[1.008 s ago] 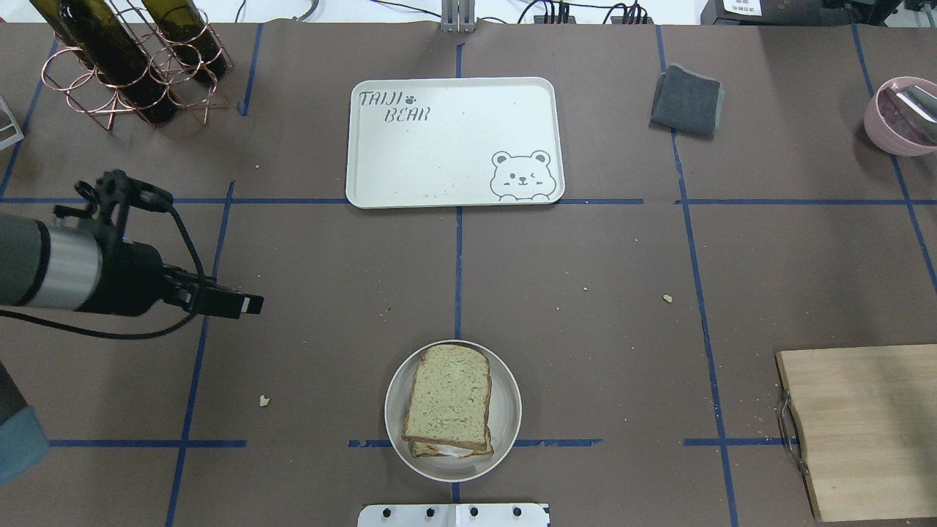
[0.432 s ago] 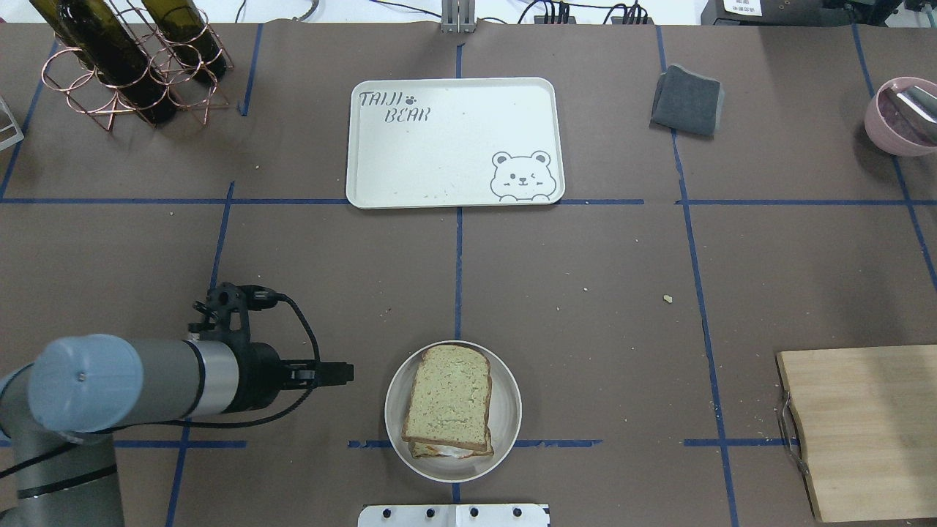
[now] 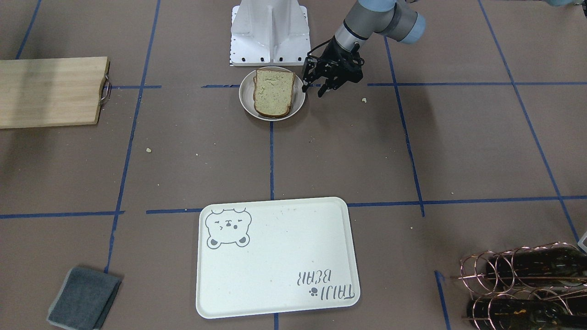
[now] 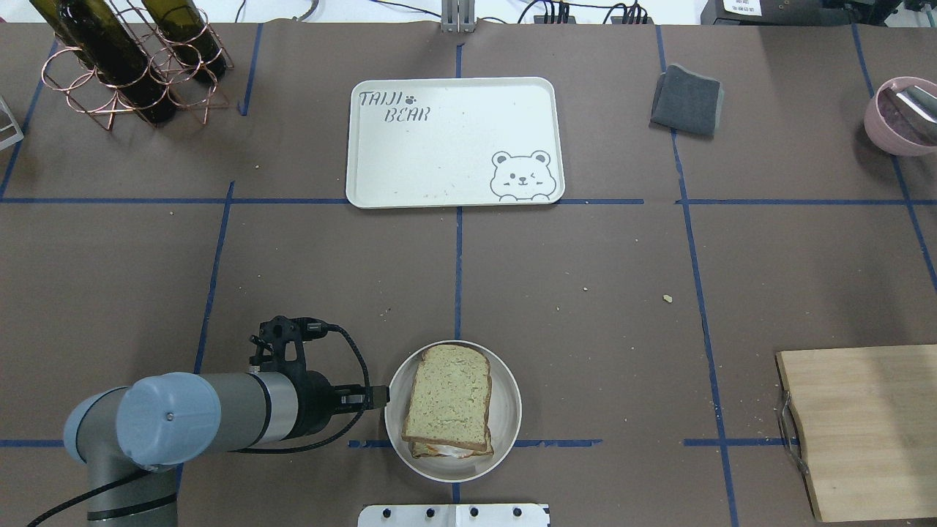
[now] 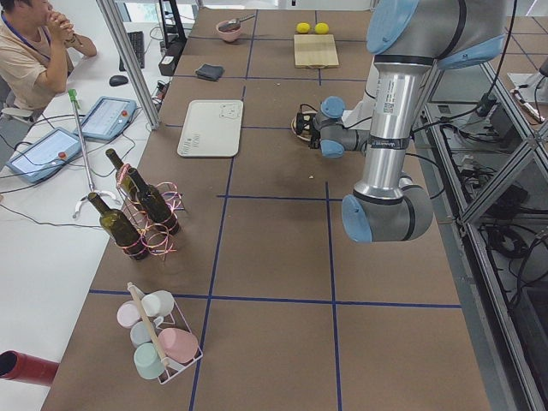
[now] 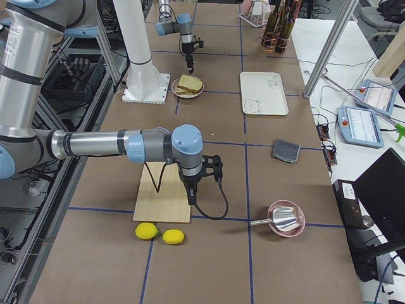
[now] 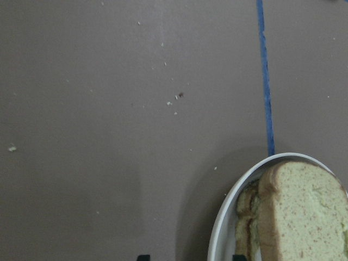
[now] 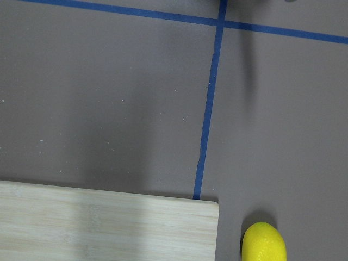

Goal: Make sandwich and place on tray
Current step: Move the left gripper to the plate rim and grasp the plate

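Note that the left gripper (image 3: 312, 90) has swung to the sandwich bowl (image 4: 506, 388) rim, jaws apart, ready for your grasp.

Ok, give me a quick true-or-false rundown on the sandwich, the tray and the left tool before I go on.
The sandwich lies in the bowl. True.
The sandwich is on the tray. False: the tray holds no sandwich.
The left tool is open at the bowl's rim. True.
The left tool grips the top slice. False: it is open and grips nothing.
The grey cloth lies on the tray. False: it lies apart from the tray.
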